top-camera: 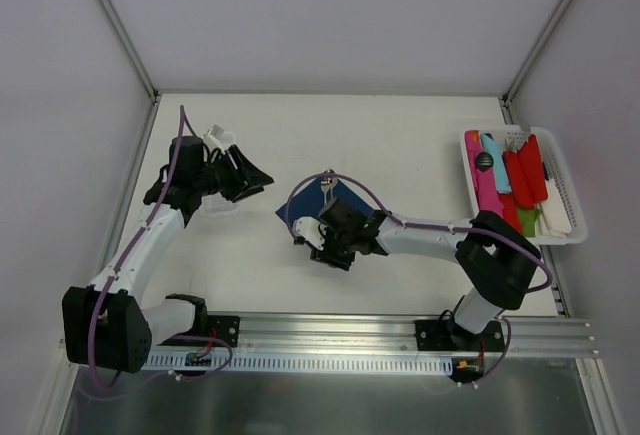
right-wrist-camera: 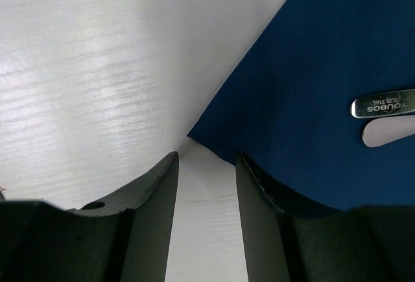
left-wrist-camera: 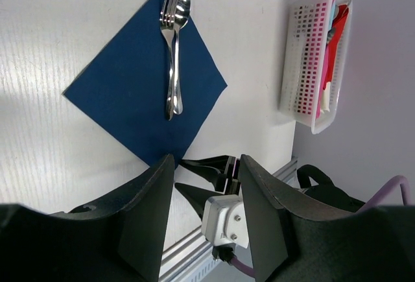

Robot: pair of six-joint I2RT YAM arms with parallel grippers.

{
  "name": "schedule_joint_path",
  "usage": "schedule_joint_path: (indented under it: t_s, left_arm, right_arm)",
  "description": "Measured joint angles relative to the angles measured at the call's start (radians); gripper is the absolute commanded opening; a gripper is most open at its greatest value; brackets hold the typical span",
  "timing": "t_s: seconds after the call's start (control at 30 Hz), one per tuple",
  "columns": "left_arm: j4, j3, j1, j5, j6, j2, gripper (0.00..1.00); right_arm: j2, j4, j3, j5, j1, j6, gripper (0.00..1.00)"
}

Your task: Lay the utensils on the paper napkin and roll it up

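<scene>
White surface [top-camera: 400, 145] carries the navy paper napkin [left-wrist-camera: 130, 94], flat, diamond-wise. My right pincer [right-wrist-camera: 207, 157], open and empty, sits just short of its near corner, likely to start the roll; left pincer [left-wrist-camera: 206, 160], open too, hangs clear. Utensils [left-wrist-camera: 174, 61] lie along the diagonal, so they wrap inside.

From above and behind the two arm bases, the overhead camera looks down on the whole white table [top-camera: 400, 145]. The left wrist camera hangs well back and faces across the table. It takes in the entire dark navy-blue square paper napkin [left-wrist-camera: 130, 94], the shiny silver metal cutlery [left-wrist-camera: 173, 55] on it and the white perforated plastic basket [left-wrist-camera: 301, 55]. The right wrist camera sits very close to the table, seeing only one napkin corner and the cutlery's handle tips. All three views share the napkin; the overhead and left wrist views share the basket.
</scene>
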Motion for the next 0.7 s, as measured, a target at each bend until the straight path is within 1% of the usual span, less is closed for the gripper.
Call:
schedule_joint_path:
  t_s: [0.47,0.63,0.67,0.7]
  left_arm:
    - [0.0,0.0,0.0,0.003,0.0,0.0,0.45]
    - [0.0,0.0,0.003,0.005,0.001,0.0,0.46]
    - [0.0,0.0,0.006,0.005,0.001,0.0,0.46]
    - [0.0,0.0,0.007,0.005,0.001,0.0,0.46]
  right_arm:
    - [0.005,0.016,0.017,-0.003,0.017,0.0,0.43]
    - [0.038,0.024,0.028,-0.004,0.02,0.001,0.43]
    - [0.046,0.027,0.033,-0.003,0.02,0.002,0.41]
    - [0.05,0.032,0.038,-0.003,0.02,0.001,0.34]
